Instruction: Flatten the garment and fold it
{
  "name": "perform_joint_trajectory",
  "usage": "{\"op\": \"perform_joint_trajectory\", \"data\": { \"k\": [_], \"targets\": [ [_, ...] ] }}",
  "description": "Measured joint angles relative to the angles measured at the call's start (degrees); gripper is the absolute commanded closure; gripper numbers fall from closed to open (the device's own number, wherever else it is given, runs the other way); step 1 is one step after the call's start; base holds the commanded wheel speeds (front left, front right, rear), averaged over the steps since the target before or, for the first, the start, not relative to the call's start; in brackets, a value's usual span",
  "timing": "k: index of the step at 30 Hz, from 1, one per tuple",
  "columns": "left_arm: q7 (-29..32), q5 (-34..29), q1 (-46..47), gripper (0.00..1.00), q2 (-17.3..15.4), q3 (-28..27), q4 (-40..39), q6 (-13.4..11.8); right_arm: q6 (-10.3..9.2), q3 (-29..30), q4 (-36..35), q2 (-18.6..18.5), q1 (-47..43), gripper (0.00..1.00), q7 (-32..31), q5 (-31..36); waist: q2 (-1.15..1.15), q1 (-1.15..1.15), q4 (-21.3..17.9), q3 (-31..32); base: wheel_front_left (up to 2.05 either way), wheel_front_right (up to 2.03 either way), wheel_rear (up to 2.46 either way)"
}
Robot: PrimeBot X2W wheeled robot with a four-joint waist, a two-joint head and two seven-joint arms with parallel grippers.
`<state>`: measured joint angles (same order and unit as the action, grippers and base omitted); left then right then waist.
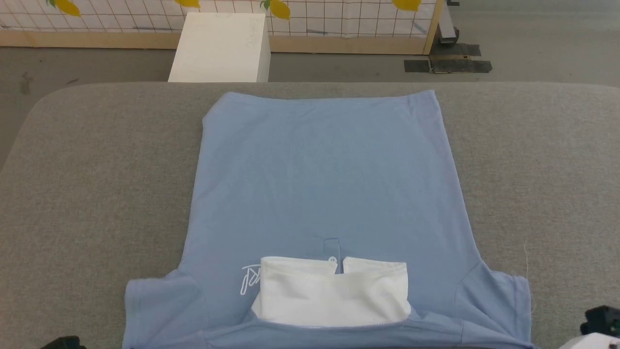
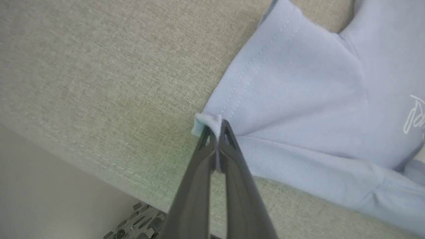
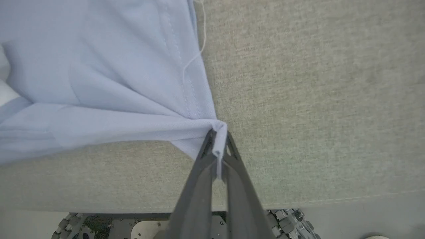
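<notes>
— What does the head view give you?
— The garment (image 1: 319,179) lies spread on the grey table (image 1: 87,169), its white collar end nearest me and its hem far from both my hands.
— Left wrist?
— My left gripper (image 2: 215,132) is pinched on a sleeve corner, with the cloth running off to its right.
— Right wrist?
— My right gripper (image 3: 219,139) is clamped on the other sleeve corner, cloth to its left. I judge the flattening nearly done. Next, my right gripper should open and let go of its sleeve corner.
</notes>
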<state>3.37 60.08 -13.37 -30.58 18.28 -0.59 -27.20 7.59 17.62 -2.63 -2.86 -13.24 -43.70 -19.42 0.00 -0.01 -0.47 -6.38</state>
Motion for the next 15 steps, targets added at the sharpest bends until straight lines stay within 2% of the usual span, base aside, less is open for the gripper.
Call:
{"op": "perform_joint_trajectory", "data": {
  "k": [3,4,5,6,12,15],
  "targets": [
    [-0.8,0.0,0.1,1.00,0.9,0.7,1.0,1.0,-0.01,-1.1,4.0,0.0,0.1,1.00,3.0,-0.5,0.00,0.00,0.2,0.5,0.00,0.00,0.00],
    [-1.1,0.0,0.2,1.00,1.2,0.8,1.3,1.4,0.00,-1.3,4.9,-0.1,0.2,0.73,4.0,-0.7,0.00,0.00,0.3,0.7,0.00,0.00,0.00],
    [-1.5,0.0,0.2,1.00,1.5,0.8,1.5,1.7,0.00,-1.6,5.5,-0.2,0.2,0.33,4.7,-0.8,0.00,0.00,0.4,1.0,0.00,0.00,0.00],
    [-1.8,-0.1,0.2,1.00,1.6,0.8,1.6,2.0,-0.01,-1.8,5.7,-0.2,0.2,0.00,5.3,-0.8,0.00,0.00,0.4,1.2,0.00,0.00,0.00],
    [-3.0,-0.1,0.2,1.00,1.8,1.1,1.7,3.0,-0.01,0.4,3.9,0.1,0.4,0.00,9.1,-1.6,0.00,0.00,1.0,2.6,0.00,0.00,0.00],
    [-3.2,-0.4,0.2,1.00,1.9,1.3,1.4,3.5,-0.02,1.9,0.8,0.0,1.8,0.00,13.9,-0.9,0.00,0.00,1.8,2.9,0.00,0.00,0.00]
  ]
}}
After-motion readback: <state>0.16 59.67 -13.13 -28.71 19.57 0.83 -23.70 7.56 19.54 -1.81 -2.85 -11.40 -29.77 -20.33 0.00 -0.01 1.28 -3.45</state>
